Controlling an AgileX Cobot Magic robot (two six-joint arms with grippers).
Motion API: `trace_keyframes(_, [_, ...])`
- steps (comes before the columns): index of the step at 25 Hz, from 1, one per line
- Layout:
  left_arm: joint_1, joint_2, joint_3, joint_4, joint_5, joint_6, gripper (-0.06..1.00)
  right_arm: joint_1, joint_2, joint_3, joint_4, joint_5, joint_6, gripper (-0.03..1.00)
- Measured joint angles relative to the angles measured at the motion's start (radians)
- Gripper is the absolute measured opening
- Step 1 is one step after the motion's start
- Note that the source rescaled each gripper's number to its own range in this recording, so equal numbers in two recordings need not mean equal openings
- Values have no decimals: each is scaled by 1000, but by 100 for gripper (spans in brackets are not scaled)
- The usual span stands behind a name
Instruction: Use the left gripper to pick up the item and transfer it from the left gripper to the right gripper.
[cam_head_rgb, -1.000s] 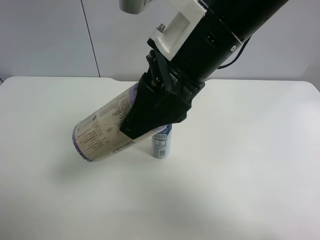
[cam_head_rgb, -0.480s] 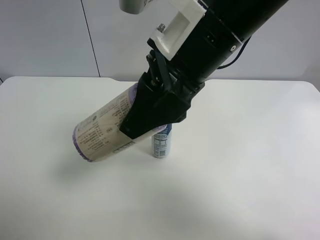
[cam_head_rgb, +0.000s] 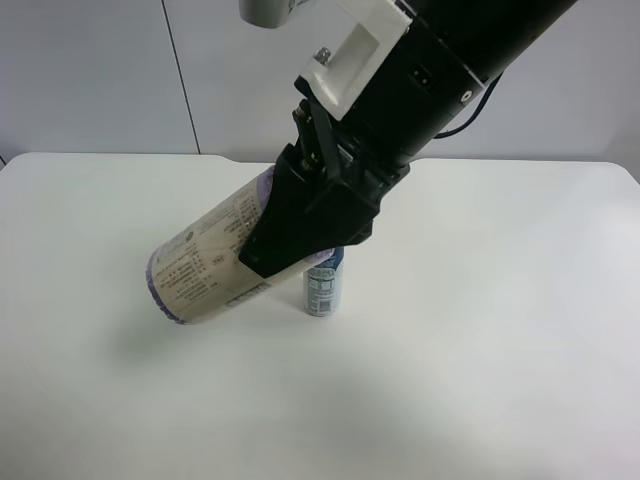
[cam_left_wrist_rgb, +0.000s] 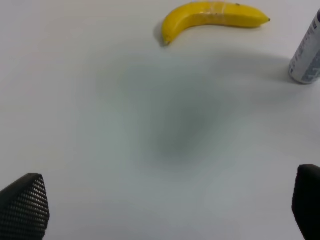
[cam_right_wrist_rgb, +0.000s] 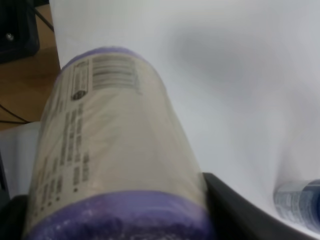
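Only the right gripper stays put — jaws of the right gripper (cam_head_rgb: 270, 250) clamp the item (cam_head_rgb: 200, 265) aloft, the left gripper (cam_left_wrist_rgb: 165, 200) gapes empty; handover looks done.

White table (cam_head_rgb: 520, 330) w/ pale panelled wall (cam_head_rgb: 90, 80) behind.

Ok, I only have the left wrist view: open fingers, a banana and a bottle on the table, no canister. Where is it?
Observer: The exterior high view shows the canister clamped in the right gripper.
Operator: Is it upright?
Observer: No, it's tilted. Its free purple-rimmed end points down toward the table and appears clear of it.
Operator: And the bottle, from up there?
Observer: The bottle stands upright, and the gripper hides its cap in that view.
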Motion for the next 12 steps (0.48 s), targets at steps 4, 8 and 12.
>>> trace_keyframes(4, [0,0,0,1,-3,-1,99,0,-17,0,-32,1,58,1])
trace_keyframes(8, [0,0,0,3,-3,-3,99,0,-65,0,-129,3,189,1])
trace_keyframes(12, [0,0,0,3,-3,-3,99,0,-118,0,-226,4,305,1])
